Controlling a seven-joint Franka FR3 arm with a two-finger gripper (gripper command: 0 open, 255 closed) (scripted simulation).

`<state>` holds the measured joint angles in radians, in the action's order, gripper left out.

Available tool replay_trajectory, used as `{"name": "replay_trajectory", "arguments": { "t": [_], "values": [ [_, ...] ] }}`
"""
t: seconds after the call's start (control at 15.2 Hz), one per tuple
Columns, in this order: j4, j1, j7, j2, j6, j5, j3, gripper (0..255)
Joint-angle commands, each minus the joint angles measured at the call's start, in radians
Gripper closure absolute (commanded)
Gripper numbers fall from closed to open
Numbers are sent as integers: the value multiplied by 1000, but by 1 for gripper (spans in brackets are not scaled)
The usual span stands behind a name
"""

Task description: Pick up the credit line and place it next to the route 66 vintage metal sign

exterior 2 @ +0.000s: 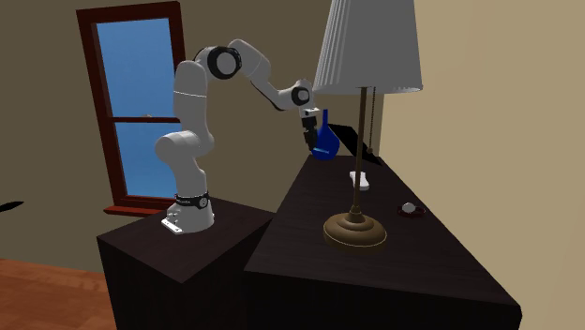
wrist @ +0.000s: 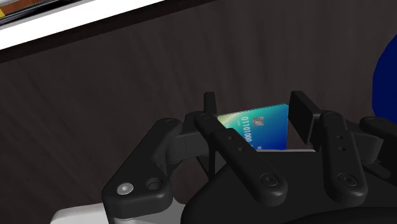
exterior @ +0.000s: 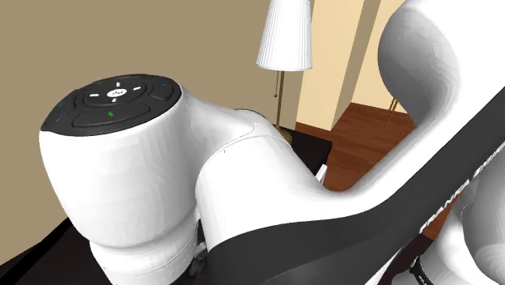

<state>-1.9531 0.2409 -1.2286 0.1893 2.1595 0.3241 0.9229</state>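
Observation:
A teal and blue credit card (wrist: 264,130) with printed digits stands on edge between my two black fingers. My gripper (wrist: 256,109) is shut on it, one finger against each long side, over the dark wooden table (wrist: 127,95). In the second exterior view my gripper (exterior 2: 308,134) hangs over the table's far end, right beside a blue vase (exterior 2: 323,145). A flat dark panel (exterior 2: 349,139) leans at the wall behind the lamp pole; I cannot tell if it is the sign. A white-edged flat thing (wrist: 63,25) lies ahead of the gripper.
A tall lamp with a round base (exterior 2: 355,230) and pleated white shade (exterior 2: 366,42) stands mid-table. A small white object (exterior 2: 359,179) and a small round item (exterior 2: 409,209) lie nearby. My arm (exterior: 243,186) blocks most of the shoulder view. The vase (wrist: 385,83) is close beside the right finger.

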Motion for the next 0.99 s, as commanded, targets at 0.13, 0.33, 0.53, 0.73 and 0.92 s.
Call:
{"name": "replay_trajectory", "arguments": {
  "t": [0.13, 0.33, 0.53, 0.73, 0.92],
  "values": [
    [-25, 12, -28, 31, 41, 38, -13, 255],
    [-43, 23, -51, 55, 72, 68, -25, 255],
    [-59, 36, -75, 81, 101, 100, -39, 255],
    [-72, 50, -99, 107, 129, 133, -56, 255],
    [-80, 60, -117, 126, 148, 157, -68, 255]
  ]
}}
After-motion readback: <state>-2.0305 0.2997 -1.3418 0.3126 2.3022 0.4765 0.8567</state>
